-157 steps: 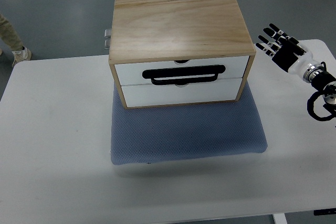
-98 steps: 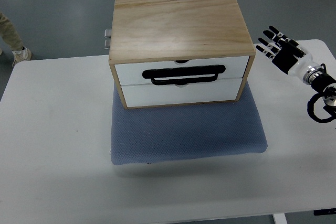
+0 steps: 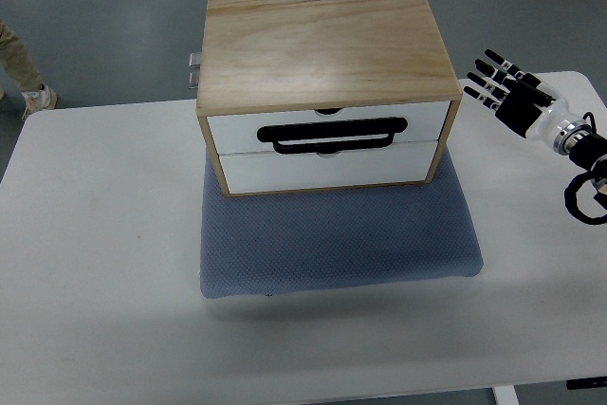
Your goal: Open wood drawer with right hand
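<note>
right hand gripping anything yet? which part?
Nothing held. The right hand hangs with fingers spread to the right of the wood drawer box, clear of the black handle.

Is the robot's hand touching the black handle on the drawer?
No, the right hand hangs open off to the right of the wooden drawer box, well apart from the black handle.

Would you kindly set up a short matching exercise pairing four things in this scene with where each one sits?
Things:
1. wooden drawer box
2. black handle
3. blue mat
4. right hand

Places:
A. on the white drawer front
B. right of the box, fingers spread, holding nothing
C. on top of the mat
D. flat on the white table

Pairs: 1-C, 2-A, 3-D, 4-B
</note>
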Controlling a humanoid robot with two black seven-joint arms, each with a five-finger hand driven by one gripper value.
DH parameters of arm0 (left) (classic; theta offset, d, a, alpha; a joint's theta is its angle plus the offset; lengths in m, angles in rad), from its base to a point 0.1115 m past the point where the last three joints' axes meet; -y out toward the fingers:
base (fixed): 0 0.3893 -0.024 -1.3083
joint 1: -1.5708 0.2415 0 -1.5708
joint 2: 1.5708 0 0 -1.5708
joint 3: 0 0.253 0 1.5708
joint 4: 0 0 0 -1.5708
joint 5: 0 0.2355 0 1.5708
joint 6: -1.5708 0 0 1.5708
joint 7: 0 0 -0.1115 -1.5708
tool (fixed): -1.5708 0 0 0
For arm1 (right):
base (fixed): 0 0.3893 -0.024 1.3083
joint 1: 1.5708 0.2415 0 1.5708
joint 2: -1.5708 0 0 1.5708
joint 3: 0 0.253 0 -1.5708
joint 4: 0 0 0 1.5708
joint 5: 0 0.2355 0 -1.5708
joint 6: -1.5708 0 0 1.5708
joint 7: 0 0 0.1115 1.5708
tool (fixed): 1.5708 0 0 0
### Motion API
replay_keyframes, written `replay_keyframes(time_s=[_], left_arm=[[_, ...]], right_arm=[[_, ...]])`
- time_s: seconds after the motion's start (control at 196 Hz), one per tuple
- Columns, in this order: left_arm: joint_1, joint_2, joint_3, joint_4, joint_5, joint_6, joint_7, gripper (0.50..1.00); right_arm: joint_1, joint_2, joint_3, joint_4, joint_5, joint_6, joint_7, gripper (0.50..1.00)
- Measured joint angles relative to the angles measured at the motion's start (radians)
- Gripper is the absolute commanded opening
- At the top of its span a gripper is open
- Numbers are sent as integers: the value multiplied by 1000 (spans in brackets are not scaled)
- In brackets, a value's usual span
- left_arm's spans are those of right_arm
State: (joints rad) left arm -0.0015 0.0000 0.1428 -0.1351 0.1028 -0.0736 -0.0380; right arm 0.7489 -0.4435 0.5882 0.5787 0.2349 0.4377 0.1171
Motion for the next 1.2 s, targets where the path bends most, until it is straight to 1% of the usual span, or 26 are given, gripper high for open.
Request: replay_keyframes(time_s=[0.194,0.362,0.546,0.693,0.811,0.923,0.979,1.035,1.127,1.198], left_arm=[[0,0,1,0,0,0,0,1000],[0,0,1,0,0,0,0,1000],[0,0,1,0,0,0,0,1000],[0,0,1,0,0,0,1,1000],[0,0,1,0,0,0,0,1000],[0,0,1,0,0,0,0,1000],[0,0,1,0,0,0,0,1000],[0,0,1,0,0,0,0,1000],[0,0,1,0,0,0,0,1000],[0,0,1,0,0,0,0,1000]], right_arm=[[0,-16,0,0,-8,-12,0,952],[0,-47,15,-3,-4,-9,13,950],[0,-58,11,-7,-4,-5,10,952],[-4,-101,-3,0,-20,-28,5,952],[4,-120,-15,1,-92,-74,9,952],[9,-127,-19,8,-261,-77,16,952],[11,-145,-24,9,-356,-74,39,952],[12,-165,-49,9,-412,-74,77,952],[32,-207,-137,21,-443,-74,144,950],[68,-267,-225,53,-446,-77,196,950]])
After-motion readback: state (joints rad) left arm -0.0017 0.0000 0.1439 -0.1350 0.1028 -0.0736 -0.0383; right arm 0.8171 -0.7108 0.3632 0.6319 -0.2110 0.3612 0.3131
